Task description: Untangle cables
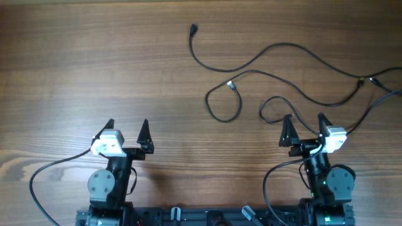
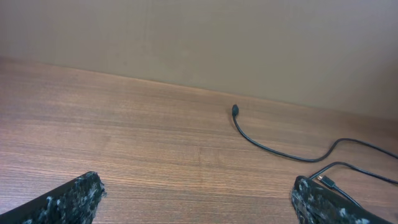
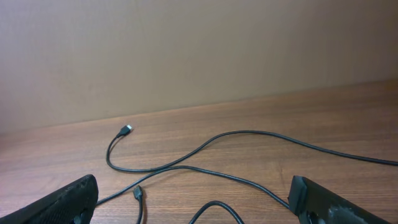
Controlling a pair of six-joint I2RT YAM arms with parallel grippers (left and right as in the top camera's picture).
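Thin black cables (image 1: 276, 47) lie spread over the right half of the wooden table. One runs from a plug end (image 1: 193, 28) at the top middle toward the right edge. Another loops from a silver-tipped plug (image 1: 230, 84) around to the right. The cables cross near the far right (image 1: 364, 81). My left gripper (image 1: 127, 130) is open and empty at the front left, away from the cables. My right gripper (image 1: 306, 125) is open and empty, just in front of a small cable loop (image 1: 271, 103). The cables also show in the right wrist view (image 3: 205, 146) and the left wrist view (image 2: 273, 151).
The table (image 1: 94, 63) is brown wood. Thicker black robot wiring (image 1: 44, 172) curls beside each arm base at the front. A plain wall (image 3: 186, 50) rises beyond the table's far edge.
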